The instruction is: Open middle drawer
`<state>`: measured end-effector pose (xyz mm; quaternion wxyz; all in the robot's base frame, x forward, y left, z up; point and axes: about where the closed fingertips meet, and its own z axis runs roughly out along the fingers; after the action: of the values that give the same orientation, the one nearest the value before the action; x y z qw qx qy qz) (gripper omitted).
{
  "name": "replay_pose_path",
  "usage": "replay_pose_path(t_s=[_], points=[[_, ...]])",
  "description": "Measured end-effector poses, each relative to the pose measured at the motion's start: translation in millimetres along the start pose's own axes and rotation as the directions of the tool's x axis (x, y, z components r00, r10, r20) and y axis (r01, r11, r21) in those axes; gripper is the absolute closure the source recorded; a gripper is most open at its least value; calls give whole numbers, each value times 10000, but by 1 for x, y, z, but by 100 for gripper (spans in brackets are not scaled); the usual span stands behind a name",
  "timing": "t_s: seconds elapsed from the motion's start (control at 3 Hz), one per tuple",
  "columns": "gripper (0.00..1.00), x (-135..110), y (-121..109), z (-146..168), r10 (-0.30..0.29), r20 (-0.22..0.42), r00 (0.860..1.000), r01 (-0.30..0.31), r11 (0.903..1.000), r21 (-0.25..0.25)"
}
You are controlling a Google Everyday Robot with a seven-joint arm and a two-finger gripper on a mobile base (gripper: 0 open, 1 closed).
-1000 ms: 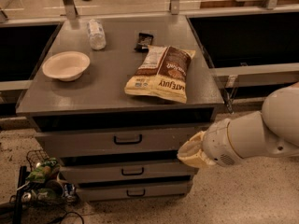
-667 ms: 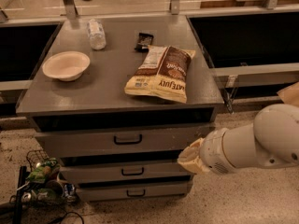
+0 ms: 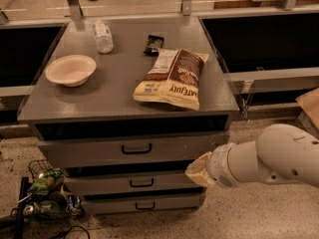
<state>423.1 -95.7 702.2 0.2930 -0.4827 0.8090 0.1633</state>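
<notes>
A grey cabinet has three stacked drawers. The middle drawer (image 3: pixel 99 184) has a low front panel and a small black pull handle (image 3: pixel 141 183). It sits between the taller top drawer (image 3: pixel 89 152) and the narrow bottom drawer (image 3: pixel 114 204). All three fronts look pushed in. My gripper (image 3: pixel 198 171) reaches in from the right on a white arm (image 3: pixel 269 158). Its tan tip is at the right end of the middle drawer's front, level with the gap under the top drawer and well right of the handle.
On the cabinet top (image 3: pixel 114 88) lie a white bowl (image 3: pixel 71 69), a clear bottle (image 3: pixel 103 36), a dark snack bar (image 3: pixel 153 43) and a chip bag (image 3: pixel 172 77). A wire basket (image 3: pixel 42 193) with cans stands on the floor at the left. Dark counters flank the cabinet.
My arm has dropped lower, and the gripper tip has moved slightly down and left, from the top drawer's lower edge to the middle drawer's right end. The drawers have not moved.
</notes>
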Motion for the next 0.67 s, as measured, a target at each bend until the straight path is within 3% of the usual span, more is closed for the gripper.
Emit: replay_pose_path(t_s=[0.67], points=[[100,-3,4,7,-70,162,9998,72,9999,-143]])
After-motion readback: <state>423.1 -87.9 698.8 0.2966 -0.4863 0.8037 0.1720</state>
